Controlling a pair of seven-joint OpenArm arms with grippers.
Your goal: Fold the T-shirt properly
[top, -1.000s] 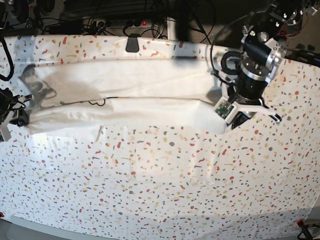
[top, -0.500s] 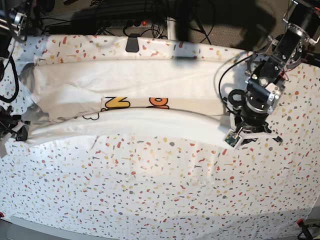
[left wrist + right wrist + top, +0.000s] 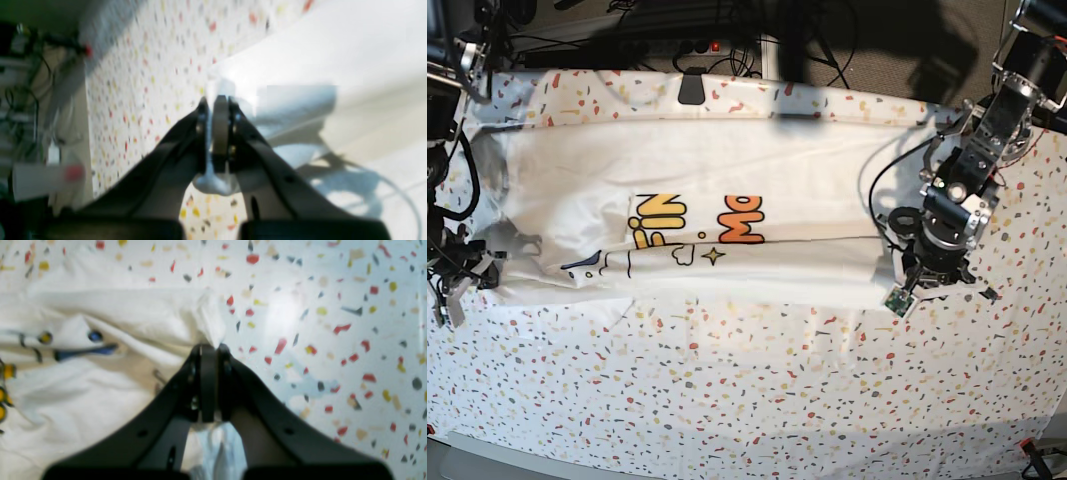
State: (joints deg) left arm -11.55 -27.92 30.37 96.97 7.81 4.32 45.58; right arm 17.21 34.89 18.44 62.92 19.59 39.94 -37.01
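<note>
I have both arms raised, holding opposite ends of the T-shirt (image 3: 697,200), which lies spread across the far half of the speckled table cover (image 3: 757,400) in the base view. From that camera I can read yellow letters and an orange "Mo" at the middle of the cloth, with a small star and cloud outlines just below them. A long fold of white fabric runs along the near edge of the shirt, from one arm to the other, and covers the lower part of the print.

The left gripper (image 3: 217,100) sits on the right of the base view. Through its wrist camera I see the jaws pressed together with a thin bit of white cloth caught between them — fabric bunches out both above the tips and below the pads. The picture is blurred, so I cannot make out which part of the shirt this is.

The right gripper (image 3: 209,348) is at the left edge of the base view. Its jaws are also closed tight, pinching a puckered corner of the shirt just where the cloth meets the bare table cover — blue and yellow bits of the print show off to the left in that wrist view
</note>
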